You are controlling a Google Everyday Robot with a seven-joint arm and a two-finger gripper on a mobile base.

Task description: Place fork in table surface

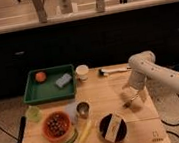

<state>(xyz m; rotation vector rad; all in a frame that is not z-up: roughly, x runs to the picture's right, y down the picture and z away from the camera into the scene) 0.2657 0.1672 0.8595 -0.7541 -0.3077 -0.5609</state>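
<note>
My gripper (pixel 130 99) hangs from the white arm over the right side of the light wooden table surface (pixel 103 91), close above the boards. A thin pale fork (pixel 129 102) shows as a short slanted sliver right at the gripper's tip. The fork rests on the wood and is not held. The black bowl (pixel 113 128) lies in front and to the left of the gripper.
A cream block lies in the black bowl. A white-handled tool (pixel 114 71) lies at the back edge. A green tray (pixel 36 94) with an orange and a blue sponge stands back left. White cup (pixel 82 72), metal cup (pixel 82 109), orange bowl (pixel 56 125), cucumber, banana and green cup crowd the left.
</note>
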